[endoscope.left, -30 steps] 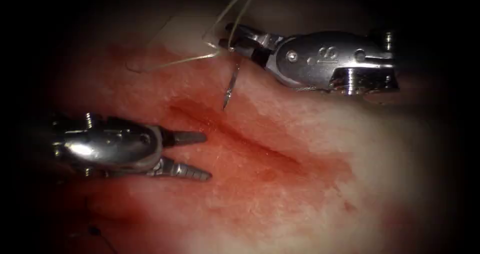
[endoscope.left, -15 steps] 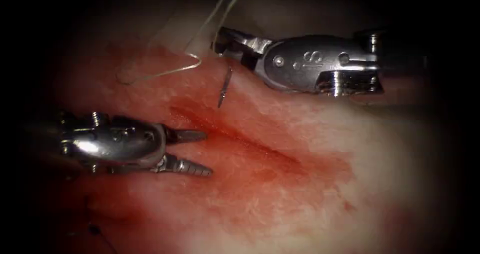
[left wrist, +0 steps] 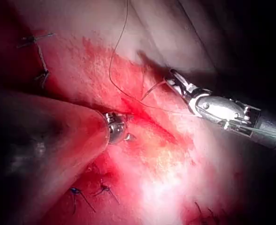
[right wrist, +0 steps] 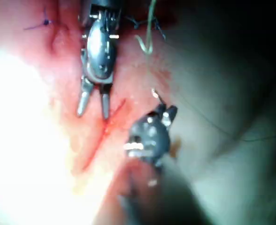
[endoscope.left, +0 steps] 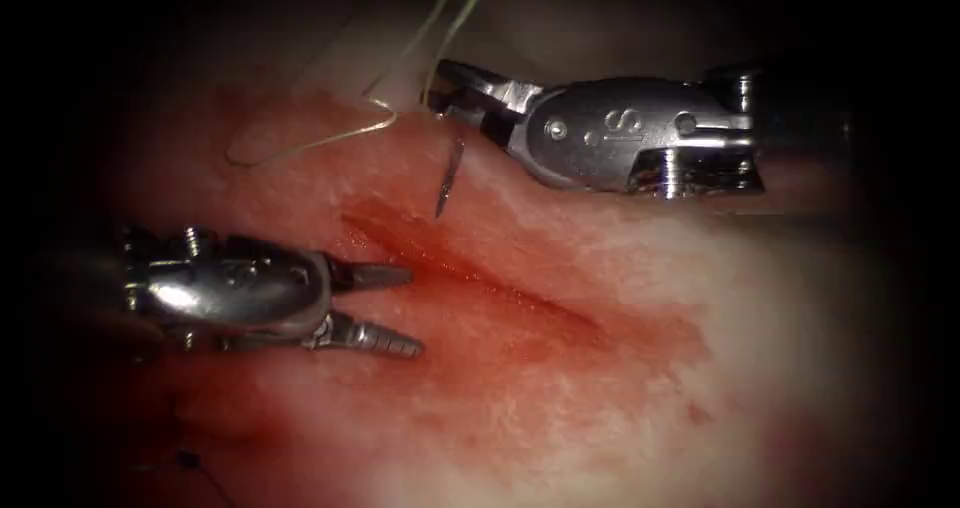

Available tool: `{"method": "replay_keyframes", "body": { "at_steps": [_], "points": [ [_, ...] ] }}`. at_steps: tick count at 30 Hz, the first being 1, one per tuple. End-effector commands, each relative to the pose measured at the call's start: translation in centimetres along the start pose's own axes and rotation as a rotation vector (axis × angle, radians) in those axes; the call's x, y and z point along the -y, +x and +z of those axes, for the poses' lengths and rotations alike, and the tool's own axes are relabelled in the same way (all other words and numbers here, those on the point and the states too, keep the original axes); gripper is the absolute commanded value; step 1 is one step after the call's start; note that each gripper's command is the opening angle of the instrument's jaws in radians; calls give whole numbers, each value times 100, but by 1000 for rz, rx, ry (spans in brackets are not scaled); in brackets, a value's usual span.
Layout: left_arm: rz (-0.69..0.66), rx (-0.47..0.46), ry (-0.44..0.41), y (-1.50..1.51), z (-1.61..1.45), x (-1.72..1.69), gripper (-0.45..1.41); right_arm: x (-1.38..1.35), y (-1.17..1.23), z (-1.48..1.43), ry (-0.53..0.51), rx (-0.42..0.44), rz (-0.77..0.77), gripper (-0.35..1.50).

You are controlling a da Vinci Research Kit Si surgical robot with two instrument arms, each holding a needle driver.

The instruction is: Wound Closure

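The tissue point(endoscope.left: 620, 368) carries a red cut point(endoscope.left: 480, 278) running from upper left to lower right. My right tool point(endoscope.left: 445, 93) comes in from the right above the cut's upper end, jaws shut on the curved needle point(endoscope.left: 449, 178) near its thread end. The needle hangs down with its tip free, just above the tissue on the right side of the cut. Pale thread point(endoscope.left: 330, 143) loops from the needle over the tissue and up out of view. My left tool point(endoscope.left: 412, 310) lies left of the cut, jaws open and holding nothing. The left tool point(right wrist: 92, 105) and right tool point(left wrist: 173, 79) also show in the wrist views.
Red fluid point(endoscope.left: 560, 348) stains the tissue around the cut. Dark blue stitch ends point(left wrist: 77, 192) sit on the tissue near the left tool, and more dark stitches point(left wrist: 39, 61) lie farther off.
The right tool has shifted left with the needle, carrying the tip closer to the cut's upper end. The thread loop has slid left. The left tool has stayed put with its jaws open.
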Motion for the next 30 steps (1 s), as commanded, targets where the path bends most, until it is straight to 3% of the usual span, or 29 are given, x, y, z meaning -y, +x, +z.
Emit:
{"method": "replay_keyframes", "body": {
  "at_steps": [1,13,23,30],
  "points": [
    [0,0,-2,-3,8,-2,61,5,0,9,2,-2,-2,-35],
    [0,3,-9,-7,2,0,61,20,-9,15,20,13,-18,-35],
    [-18,37,-16,-29,-2,8,60,29,-8,16,67,15,206,-35],
    [-22,58,-17,-43,2,7,59,34,-10,19,78,34,243,-35]
  ]
}}
